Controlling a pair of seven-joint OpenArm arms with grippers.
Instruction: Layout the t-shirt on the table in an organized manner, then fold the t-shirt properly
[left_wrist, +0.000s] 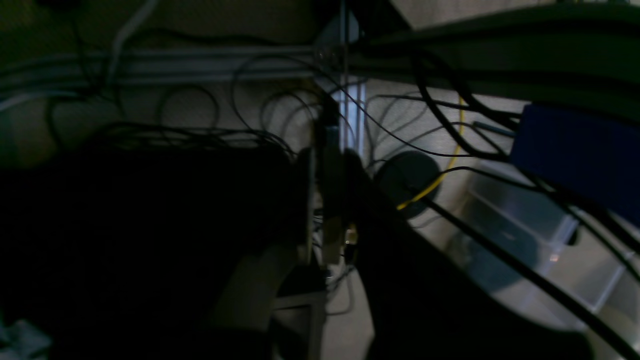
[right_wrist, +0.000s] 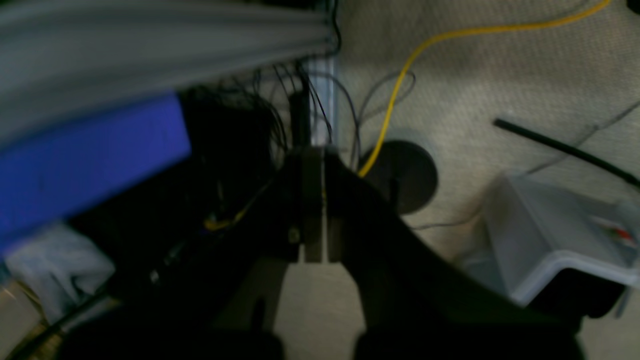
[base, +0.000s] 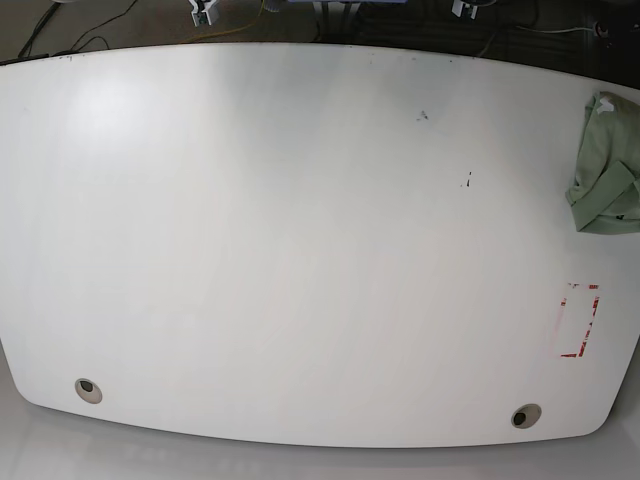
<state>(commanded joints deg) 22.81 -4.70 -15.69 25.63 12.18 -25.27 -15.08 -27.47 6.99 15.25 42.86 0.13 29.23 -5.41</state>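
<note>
T-shirt (base: 606, 165) is seen bunched up at the far right edge of the white desk (base: 300, 250). Nothing has been laid flat or folded yet. Both tools are held below the desk, and they are closed and empty.

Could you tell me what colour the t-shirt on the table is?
Plain pale sage green, no print; the t-shirt shows best in the base view.
</note>
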